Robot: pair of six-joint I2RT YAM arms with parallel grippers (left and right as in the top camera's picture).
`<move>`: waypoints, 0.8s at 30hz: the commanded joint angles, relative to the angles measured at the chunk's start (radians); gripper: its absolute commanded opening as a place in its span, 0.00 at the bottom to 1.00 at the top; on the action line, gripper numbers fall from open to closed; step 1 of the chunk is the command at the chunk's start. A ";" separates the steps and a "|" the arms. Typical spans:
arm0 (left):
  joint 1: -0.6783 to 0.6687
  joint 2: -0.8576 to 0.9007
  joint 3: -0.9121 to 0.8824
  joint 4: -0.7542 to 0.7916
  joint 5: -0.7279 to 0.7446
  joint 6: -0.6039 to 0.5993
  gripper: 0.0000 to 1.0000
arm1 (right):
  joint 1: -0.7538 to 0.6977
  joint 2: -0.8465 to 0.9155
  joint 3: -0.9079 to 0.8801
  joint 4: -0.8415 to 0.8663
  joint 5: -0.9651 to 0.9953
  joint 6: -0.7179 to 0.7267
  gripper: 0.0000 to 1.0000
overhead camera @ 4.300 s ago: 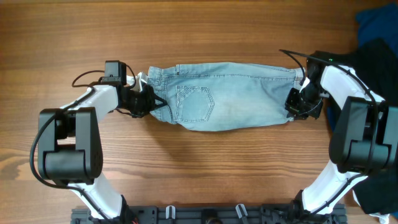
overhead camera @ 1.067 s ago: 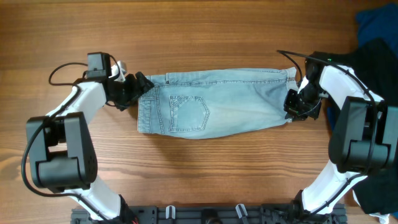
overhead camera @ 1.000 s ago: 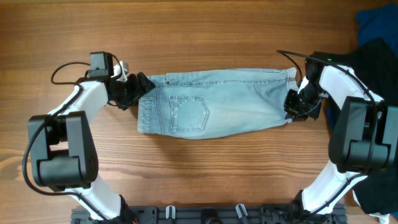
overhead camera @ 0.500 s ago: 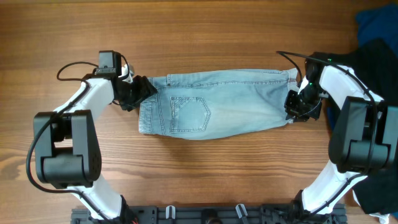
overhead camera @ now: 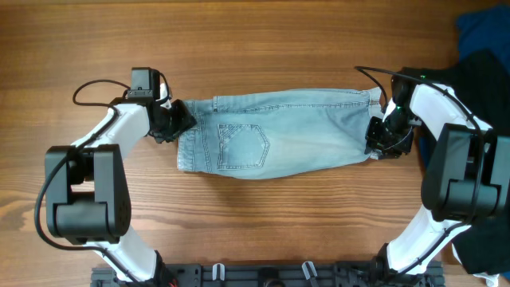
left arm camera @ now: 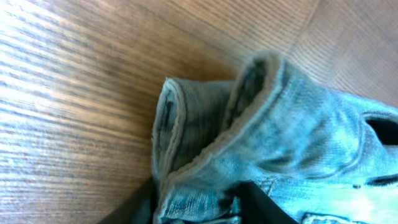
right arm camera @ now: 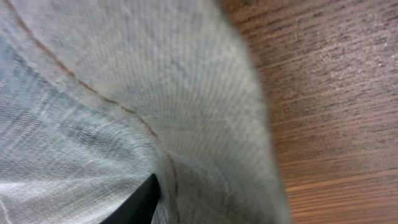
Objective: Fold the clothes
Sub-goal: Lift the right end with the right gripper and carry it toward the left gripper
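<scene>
The light blue denim shorts (overhead camera: 279,131) lie stretched flat across the middle of the table, back pocket up, waistband to the left. My left gripper (overhead camera: 177,119) is closing on the upper left corner of the waistband; the left wrist view shows the bunched waistband (left arm camera: 249,137) between the black fingers. My right gripper (overhead camera: 378,142) is partly open at the right hem of the shorts; the right wrist view is filled with pale denim (right arm camera: 124,93) and one black finger tip shows.
A royal blue cloth (overhead camera: 482,28) and a black garment (overhead camera: 486,72) lie at the table's right edge, behind the right arm. Bare wood table (overhead camera: 263,215) surrounds the shorts.
My left gripper has moved slightly left, closing on the waistband, which has slackened a little. The right gripper has stayed in place on the hem.
</scene>
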 commanded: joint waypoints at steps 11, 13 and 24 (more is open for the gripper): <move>0.145 -0.055 -0.027 -0.233 -0.150 0.095 0.04 | -0.023 -0.173 0.256 -0.112 0.030 0.031 0.39; 0.165 -0.113 0.004 -0.305 -0.151 0.096 0.04 | -0.011 -0.243 0.275 -0.111 -0.137 -0.047 0.38; 0.170 -0.307 0.248 -0.534 -0.151 0.095 0.04 | 0.268 -0.272 0.184 -0.048 -0.452 -0.134 0.04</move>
